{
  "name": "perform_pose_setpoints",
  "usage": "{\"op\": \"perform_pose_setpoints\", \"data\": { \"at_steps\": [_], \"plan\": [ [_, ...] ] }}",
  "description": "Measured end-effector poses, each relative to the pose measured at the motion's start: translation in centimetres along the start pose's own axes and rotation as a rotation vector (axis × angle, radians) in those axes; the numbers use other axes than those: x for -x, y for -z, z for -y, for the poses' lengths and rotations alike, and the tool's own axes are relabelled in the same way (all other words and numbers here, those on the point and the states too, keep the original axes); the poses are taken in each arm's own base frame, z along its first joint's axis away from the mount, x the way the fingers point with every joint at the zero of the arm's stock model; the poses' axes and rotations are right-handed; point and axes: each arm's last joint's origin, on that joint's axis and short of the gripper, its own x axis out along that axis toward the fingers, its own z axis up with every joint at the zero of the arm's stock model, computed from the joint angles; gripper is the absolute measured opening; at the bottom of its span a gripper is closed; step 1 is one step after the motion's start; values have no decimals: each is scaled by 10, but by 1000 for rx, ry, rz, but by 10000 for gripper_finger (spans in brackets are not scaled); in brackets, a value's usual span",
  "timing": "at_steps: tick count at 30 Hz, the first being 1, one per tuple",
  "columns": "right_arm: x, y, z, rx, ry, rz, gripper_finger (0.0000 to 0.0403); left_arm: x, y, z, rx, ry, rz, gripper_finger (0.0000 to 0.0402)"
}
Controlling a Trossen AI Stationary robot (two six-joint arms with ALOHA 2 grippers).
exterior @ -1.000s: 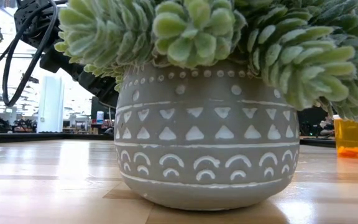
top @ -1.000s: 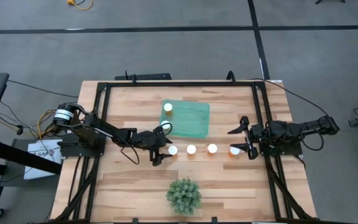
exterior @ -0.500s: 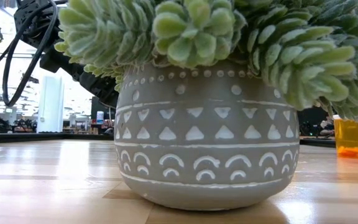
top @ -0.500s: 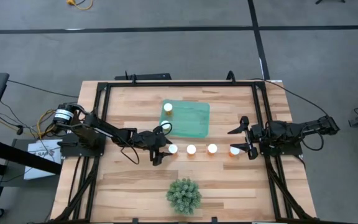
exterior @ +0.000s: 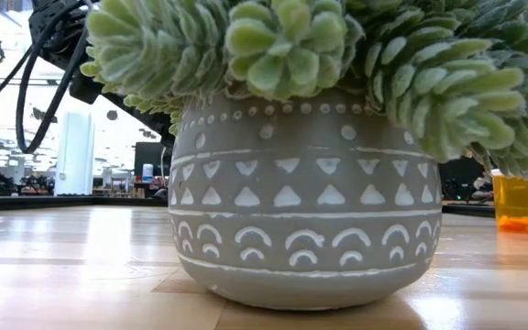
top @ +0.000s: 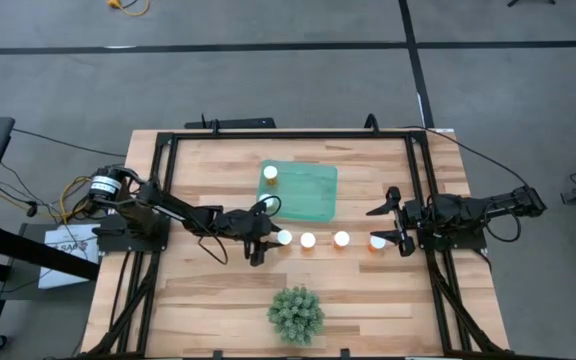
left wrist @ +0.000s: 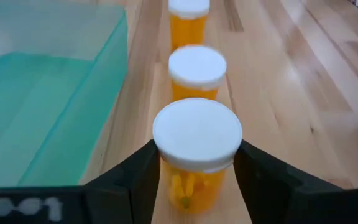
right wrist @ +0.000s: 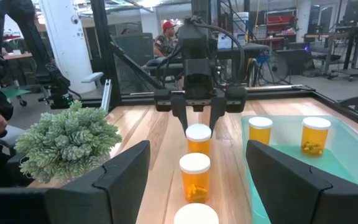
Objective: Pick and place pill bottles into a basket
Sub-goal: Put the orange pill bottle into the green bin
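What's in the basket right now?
The basket holds two upright pill bottles: the far bottle shows from above; the near bottle is partly covered there by the left arm's cable, visible also from the right wrist.

Both arms are matte black with 6 blocky joints each. The left arm (top: pixel 183 215) has a silver-ringed motor housing with yellow and black cables at the base, far behind its gripper. The left gripper (right wrist: pixel 197 118) has 2 tapered black fingers under a boxy black wrist. The right arm (top: pixel 473 212) trails black cable behind its gripper.
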Motion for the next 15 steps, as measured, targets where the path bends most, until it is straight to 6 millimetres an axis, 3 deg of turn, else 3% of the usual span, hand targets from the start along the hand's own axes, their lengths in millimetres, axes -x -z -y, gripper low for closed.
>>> {"op": "perform_pose_setpoints", "data": {
  "at_steps": [7,15],
  "plan": [
    [0,0,0,0,1,2,260,-22,-2,1,-21,0,-72,174],
    [0,0,0,0,1,2,260,-11,-14,-3,-19,-12,-81,175]
  ]
}}
